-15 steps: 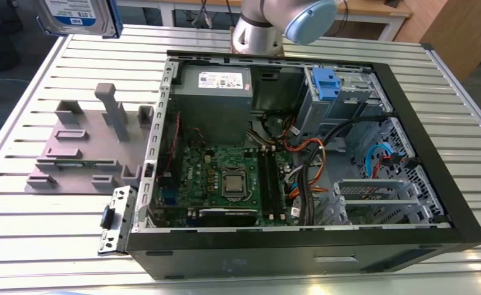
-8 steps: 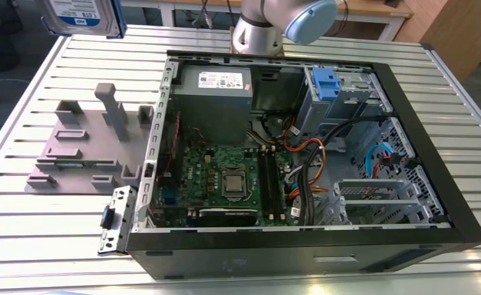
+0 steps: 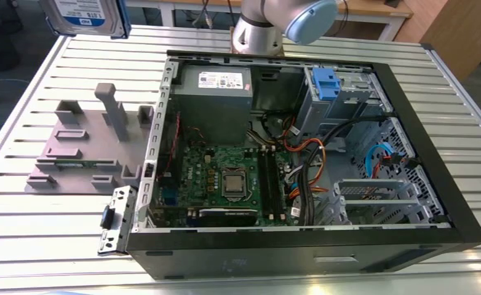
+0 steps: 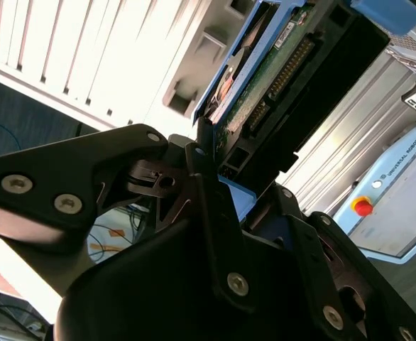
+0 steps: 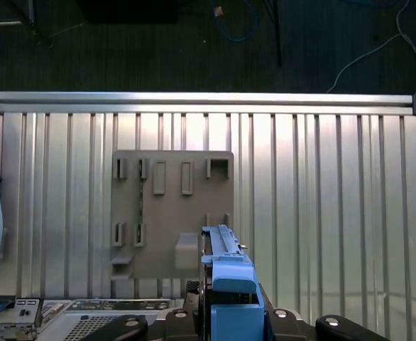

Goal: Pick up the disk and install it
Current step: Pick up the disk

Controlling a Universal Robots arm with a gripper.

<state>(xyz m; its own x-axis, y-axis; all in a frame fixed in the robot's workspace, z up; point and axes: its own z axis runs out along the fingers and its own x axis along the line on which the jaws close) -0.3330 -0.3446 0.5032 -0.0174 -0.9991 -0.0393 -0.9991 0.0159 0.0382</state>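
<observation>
The pincer (image 4: 236, 174) is clamped on the disk (image 3: 85, 13), gripping it by its blue-bracketed sides. In the exterior view the disk hangs high above the desk (image 3: 27, 239), at about ten o'clock from the open computer case (image 3: 306, 246). It looks rigid, dense and smooth. Its bare circuit board is probably fragile, so the bracket edges seem the safe hold. Below it a grey fixture plate (image 5: 172, 213) lies on the slatted aluminium, with a dark floor (image 5: 158, 42) strewn with cables beyond.

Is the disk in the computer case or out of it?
Out: the gripper holds the disk above the slatted table, clear of the open computer case.
</observation>
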